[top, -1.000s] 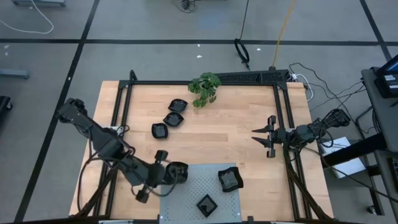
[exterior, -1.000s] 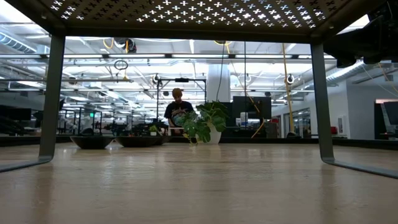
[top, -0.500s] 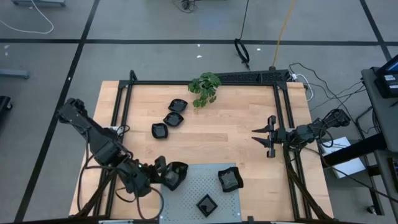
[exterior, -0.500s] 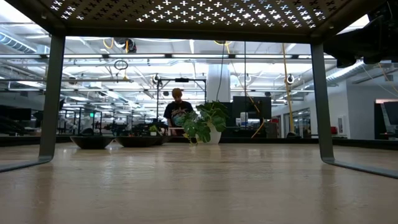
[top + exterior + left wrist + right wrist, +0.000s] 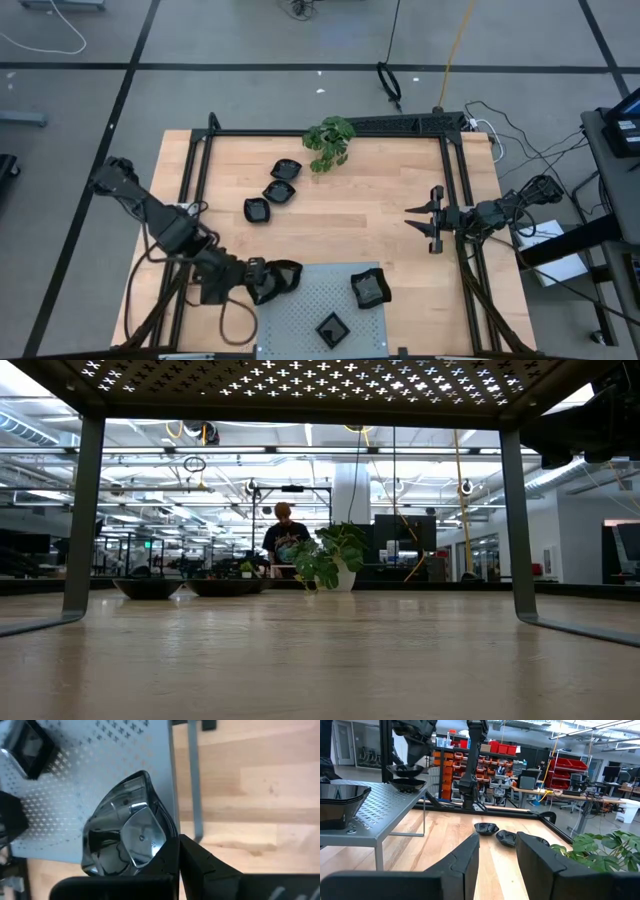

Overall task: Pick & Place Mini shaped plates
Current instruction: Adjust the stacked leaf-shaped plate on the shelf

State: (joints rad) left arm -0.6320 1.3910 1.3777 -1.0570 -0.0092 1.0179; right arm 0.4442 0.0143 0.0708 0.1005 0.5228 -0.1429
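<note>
Glossy black plate [image 5: 125, 840] in left claw [image 5: 262, 281], over perforated panel [image 5: 300, 315].

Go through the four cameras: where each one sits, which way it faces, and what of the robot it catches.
High: overhead, straight down; both arms, left end effector holding a plate.
Low: table height, under the grey panel toward the plant; part of right arm at upper right edge.
Left wrist: down at that plate, own fingers.
Right wrist: across table; right end effector open.
High and low share the plant.
</note>
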